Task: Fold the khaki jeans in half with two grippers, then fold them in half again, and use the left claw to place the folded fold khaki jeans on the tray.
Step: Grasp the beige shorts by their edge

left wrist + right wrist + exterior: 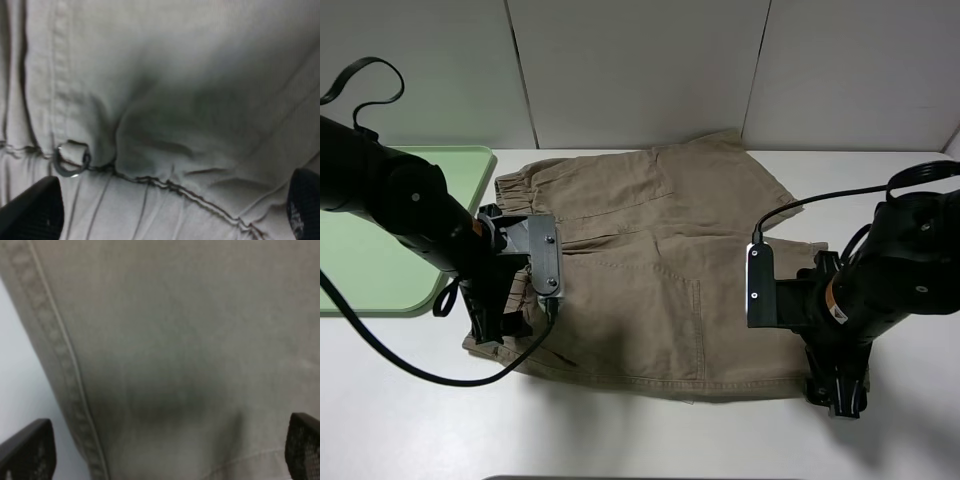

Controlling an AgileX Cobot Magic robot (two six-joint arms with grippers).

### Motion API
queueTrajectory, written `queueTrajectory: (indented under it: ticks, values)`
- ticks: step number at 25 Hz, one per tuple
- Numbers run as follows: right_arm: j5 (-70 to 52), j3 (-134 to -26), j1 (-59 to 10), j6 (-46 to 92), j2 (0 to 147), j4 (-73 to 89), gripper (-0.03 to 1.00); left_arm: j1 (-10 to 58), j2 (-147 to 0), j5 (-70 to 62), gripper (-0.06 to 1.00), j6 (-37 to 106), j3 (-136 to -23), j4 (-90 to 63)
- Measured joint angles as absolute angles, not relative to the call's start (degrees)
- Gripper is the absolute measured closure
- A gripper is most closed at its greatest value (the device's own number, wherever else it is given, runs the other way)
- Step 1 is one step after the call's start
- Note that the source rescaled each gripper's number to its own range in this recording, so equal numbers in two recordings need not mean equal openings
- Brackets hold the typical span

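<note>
One pair of khaki jeans (650, 260) lies spread flat on the white counter (640, 440), with the gathered waistband toward the left of the high view and the two leg openings toward the right. The upper leg angles away toward the wall, and a patch pocket shows on each half. The pale-green tray (370, 270) sits just beside the waistband at the left edge of the counter, apart from the cloth and partly covered by the left arm.

The left gripper (500, 325) is down at the near corner of the waistband. In its wrist view the two black fingertips (30, 212) stand far apart with creased khaki filling the space between them, next to a small metal eyelet (70, 161) on a seam; nothing is clamped. The right gripper (840, 395) is at the near corner of the lower leg's hem. Its fingertips (25, 450) are likewise spread wide over the stitched hem edge, with a strip of counter showing beside the cloth. Whether either set of tips touches the fabric cannot be told.

A black cable (410, 370) loops from the left arm across the counter. Behind stands a white panelled wall (640, 70).
</note>
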State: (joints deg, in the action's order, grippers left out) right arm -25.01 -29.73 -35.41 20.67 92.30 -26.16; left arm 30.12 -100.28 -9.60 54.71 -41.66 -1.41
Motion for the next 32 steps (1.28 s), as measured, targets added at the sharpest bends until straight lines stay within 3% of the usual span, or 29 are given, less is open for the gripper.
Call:
queueTrajectory:
  ticks: [11, 23, 32]
  values:
    - [-14.9, -24.5, -35.4, 20.7, 92.2, -28.0, -0.03, 30.1, -101.5, -9.8, 0.02, 56.1, -41.7, -1.5]
    - [-13.2, -24.4, -35.4, 20.7, 92.2, -28.4, -0.03, 34.0, -96.9, -11.7, 0.02, 56.7, -41.6, -1.5]
    - [-13.1, -24.4, -35.4, 20.7, 92.2, -28.4, -0.03, 32.4, -95.0, -19.1, 0.02, 56.7, -40.3, -0.5]
